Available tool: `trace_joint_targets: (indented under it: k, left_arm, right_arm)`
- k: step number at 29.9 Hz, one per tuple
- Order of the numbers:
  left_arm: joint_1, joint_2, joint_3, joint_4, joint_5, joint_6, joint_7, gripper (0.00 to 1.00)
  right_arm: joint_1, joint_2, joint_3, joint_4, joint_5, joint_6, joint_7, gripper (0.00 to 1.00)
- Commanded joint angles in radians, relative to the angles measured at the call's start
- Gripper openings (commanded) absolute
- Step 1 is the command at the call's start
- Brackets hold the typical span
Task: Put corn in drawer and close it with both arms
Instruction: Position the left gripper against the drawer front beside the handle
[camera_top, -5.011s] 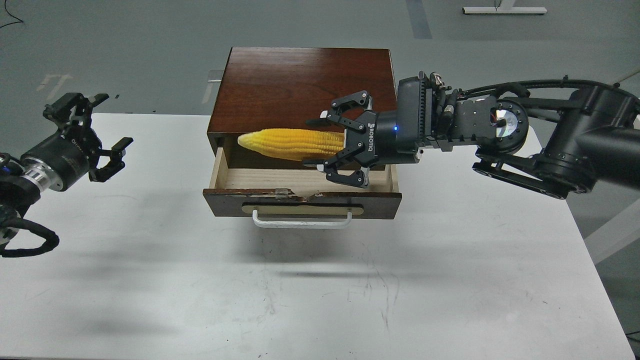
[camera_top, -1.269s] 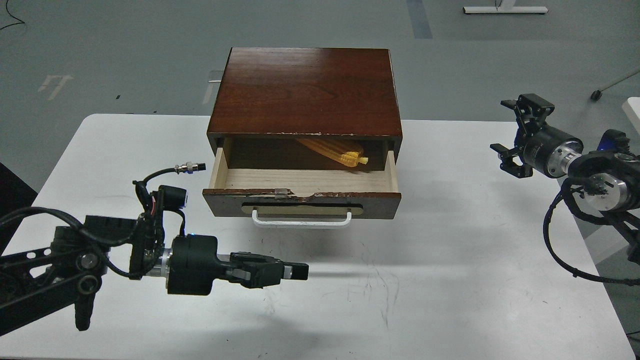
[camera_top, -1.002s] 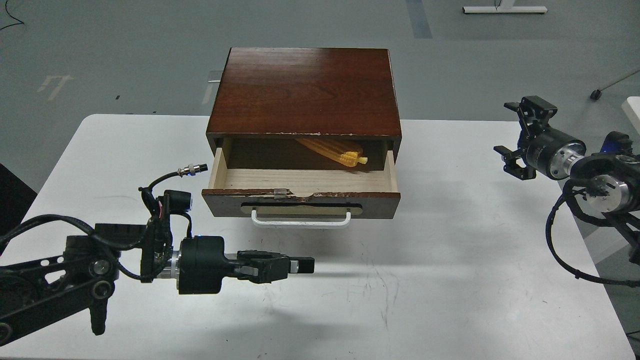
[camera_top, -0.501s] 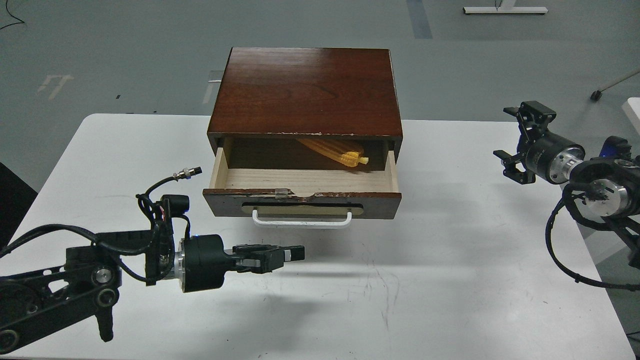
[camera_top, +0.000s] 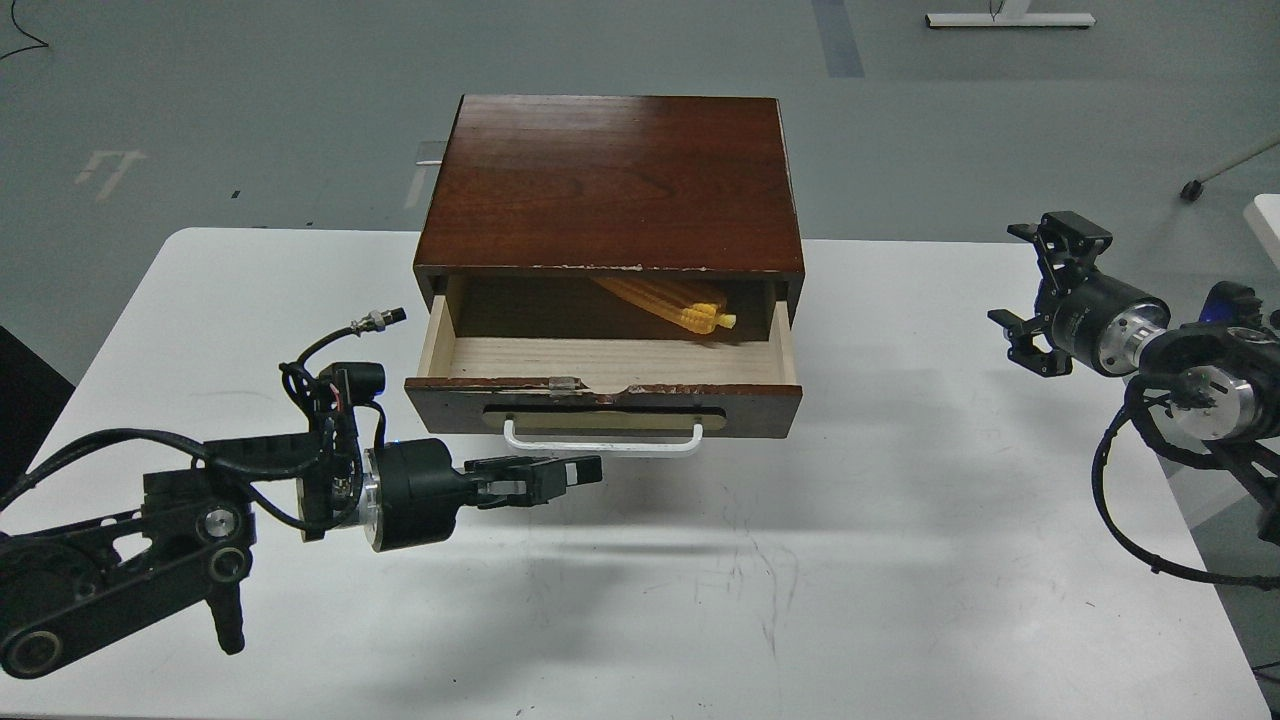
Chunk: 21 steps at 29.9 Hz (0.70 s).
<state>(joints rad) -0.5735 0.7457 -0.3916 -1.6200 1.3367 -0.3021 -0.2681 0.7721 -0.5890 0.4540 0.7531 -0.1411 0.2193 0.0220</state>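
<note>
You are at the closing step. The corn (camera_top: 672, 300) already lies inside the drawer (camera_top: 604, 405), back in the shadowed rear under the cabinet top (camera_top: 610, 180), toward its right half, with only the cut end showing clearly. Nothing holds it.

Your left hand (camera_top: 575, 470) is clenched on nothing, its fingers pressed together into one blunt tip. It hovers over the bench (camera_top: 850, 560), and the drawer front is just beyond that tip, with the white handle (camera_top: 602, 444) a little above and ahead of it. From here you cannot tell whether the tip touches the handle or the front; it looks just short of both.

Your right hand (camera_top: 1040, 300) is released, fingers spread and empty, well apart from the cabinet, which sits far off to its left.

The drawer stands pulled well out, pale floor exposed. The next move, as I judge it, calls for you to bring the clenched left hand flat against the drawer front near the middle, then push straight away from you. Push off-centre and the drawer may skew and bind, or the whole cabinet may slide on the bench. Bringing the right hand in to brace the cabinet or share the push would answer that.
</note>
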Motion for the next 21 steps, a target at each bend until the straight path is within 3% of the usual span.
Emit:
trace_joint_targets:
  k: [1, 8, 21]
  left_arm:
    - [-0.028, -0.003, 0.01, 0.035, 0.001, -0.011, -0.002, 0.0]
    - [-0.031, -0.003, 0.008, 0.069, 0.004, -0.054, -0.002, 0.0]
    - [-0.066, -0.012, -0.001, 0.1, 0.002, -0.057, -0.002, 0.0]
  right_arm:
    - [-0.001, 0.0, 0.002, 0.0, 0.0, 0.0, 0.001, 0.99]
    - [-0.001, -0.002, 0.0, 0.0, 0.0, 0.0, 0.001, 0.99]
    - [-0.001, 0.0, 0.0, 0.0, 0.0, 0.0, -0.001, 0.99]
